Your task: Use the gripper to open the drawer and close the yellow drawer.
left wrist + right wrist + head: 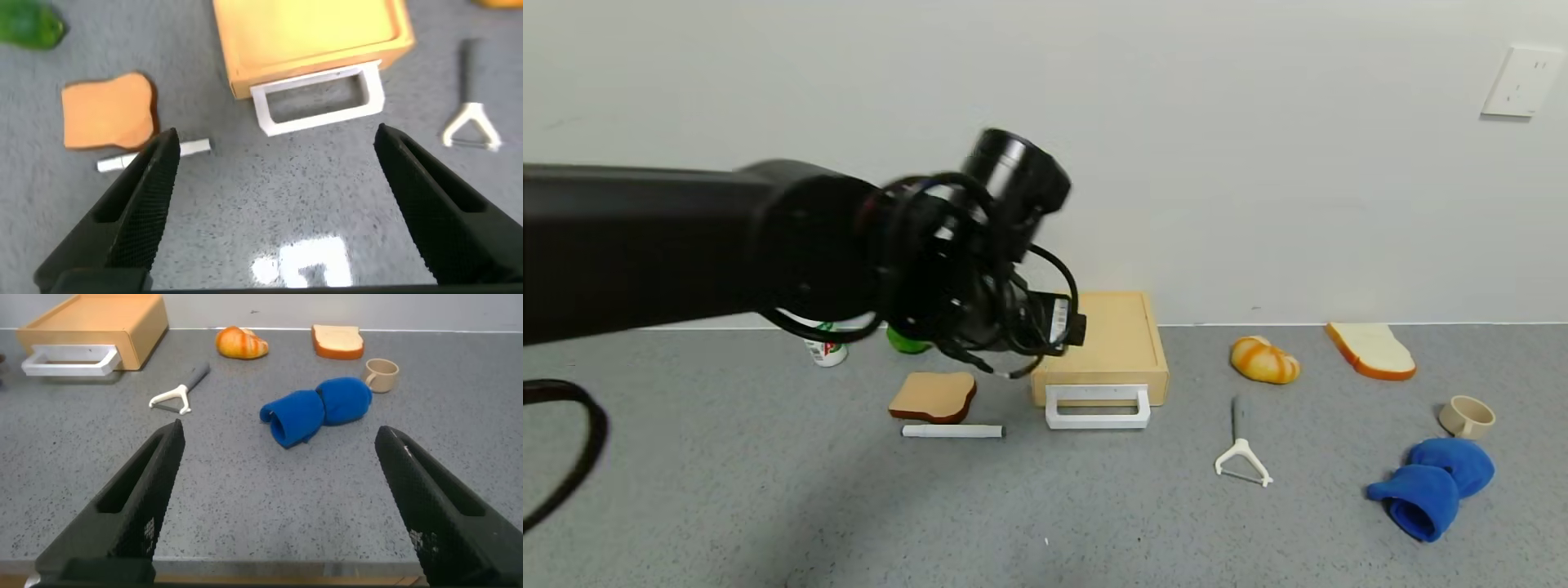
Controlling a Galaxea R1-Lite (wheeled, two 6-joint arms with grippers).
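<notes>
Across the grey bench (768, 506), the left arm reaches out from nine o'clock in the head view, above the yellow drawer (1112, 336), which sits shut in its low case against the wall. That drawer looks like light, rigid plastic; it should slide easily, and the whole case may skid if pulled hard. Its white loop handle (1098, 406) on the near face is the sensible hold. The left gripper (274, 212) hovers with fingers spread wide; in the left wrist view the handle lies near twelve o'clock of it, apart and untouched. The right gripper (278, 510), jaws also apart, idles well away near the blue cloth (317, 411).
</notes>
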